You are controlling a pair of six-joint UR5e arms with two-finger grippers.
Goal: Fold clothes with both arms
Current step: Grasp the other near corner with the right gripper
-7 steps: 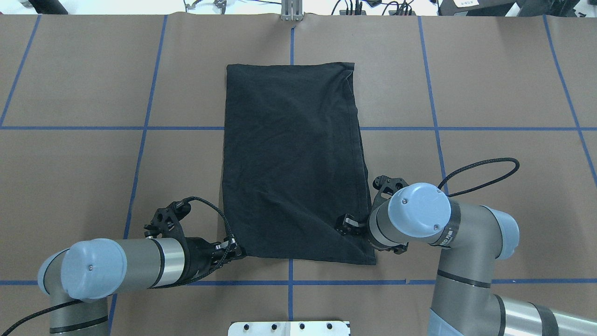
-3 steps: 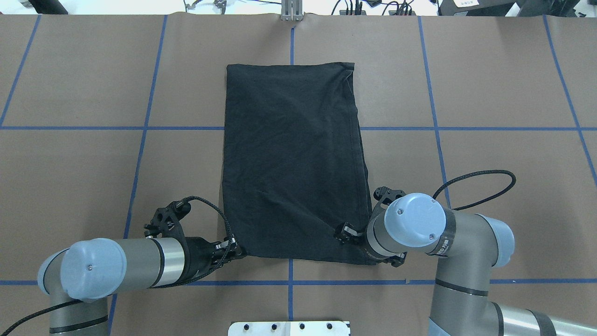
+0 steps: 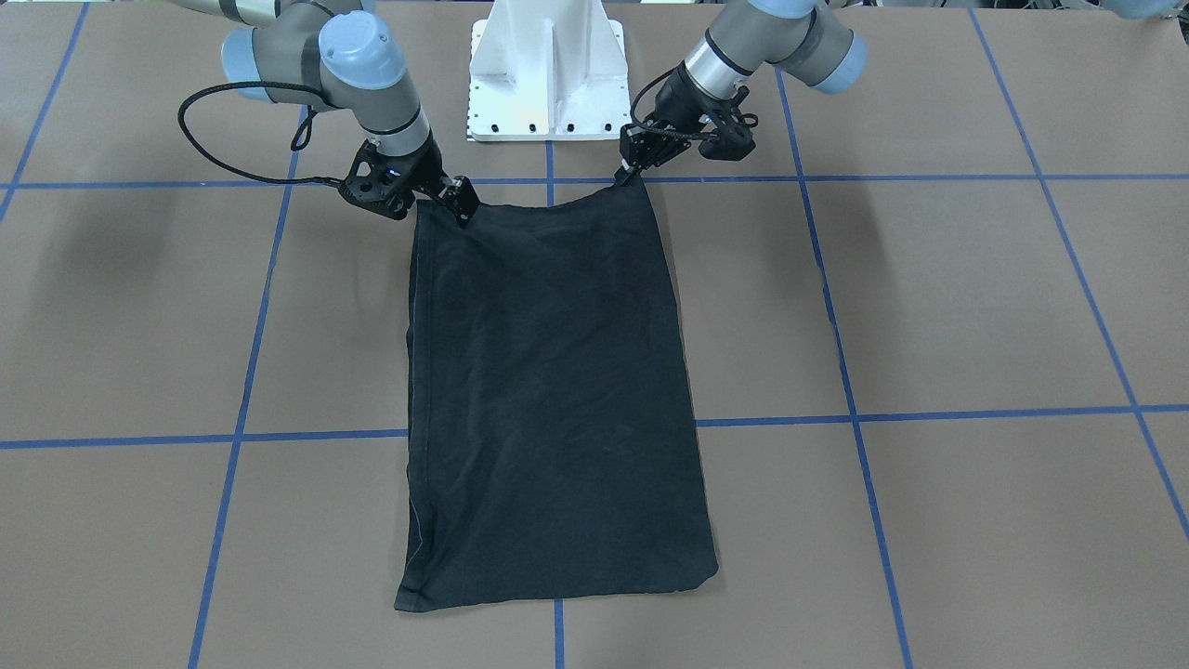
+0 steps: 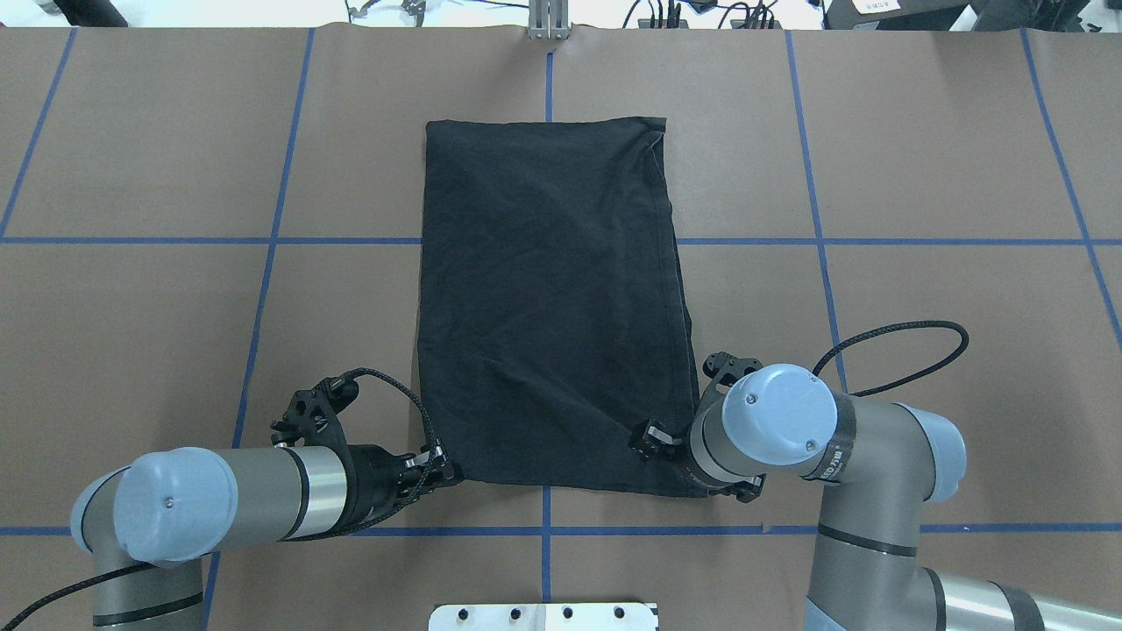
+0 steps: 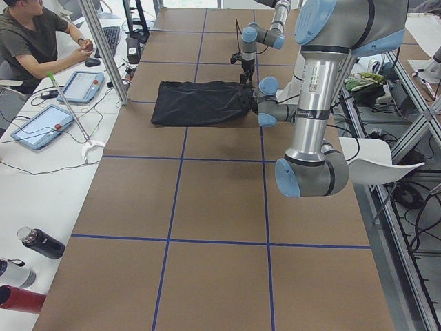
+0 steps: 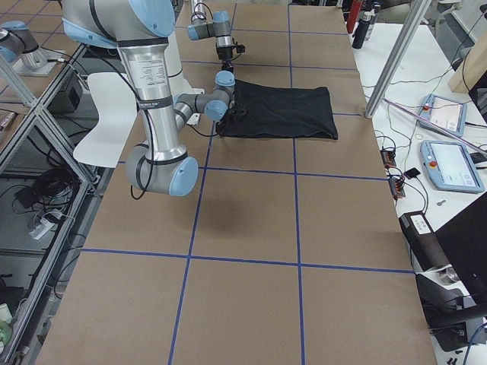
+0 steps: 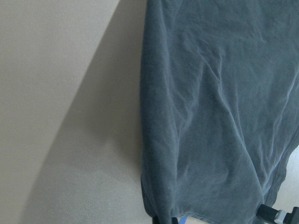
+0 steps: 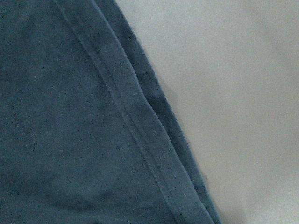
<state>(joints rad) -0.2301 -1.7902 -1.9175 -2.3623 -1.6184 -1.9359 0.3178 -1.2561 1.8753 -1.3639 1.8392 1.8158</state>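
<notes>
Overhead exterior view: brown paper-covered table [image 4: 131, 350], squared off by blue tape lines [image 4: 263, 307]. White metal pedestal base [image 3: 548, 74] at the robot's edge. Exterior left view: a person [image 5: 31, 34] sits at a white side desk [image 5: 27, 179] with grey touch-screen pendants [image 5: 38, 127] and a dark bottle [image 5: 38, 243].

Black cotton cloth [image 4: 543, 298] lies flat mid-table as a long rectangle, plain side up, its long axis running away from the robot.

Against 1.0 s ago, the grey metal right arm [image 4: 868, 491] has shifted only slightly toward the robot's edge. Its light-blue round cap [image 4: 780, 425] leaves the cloth's near right corner in view, as before. The grey metal left arm [image 4: 263, 495] and the cloth outline are unchanged.

Left gripper [image 4: 441, 466] is at the cloth's near left corner. The left wrist view shows the cloth running to the fingertips: closed, the hem clamped. Right gripper [image 4: 647, 436] tips down onto the cloth just inside the near right corner. It is open.

Cloth is matte and soft, with shallow creases running toward the right gripper. A stitched double seam [image 8: 135, 135] follows its right long edge. Arms are smooth tubes with glossy caps. A braided black cable [image 4: 912, 337] loops off the right wrist.
</notes>
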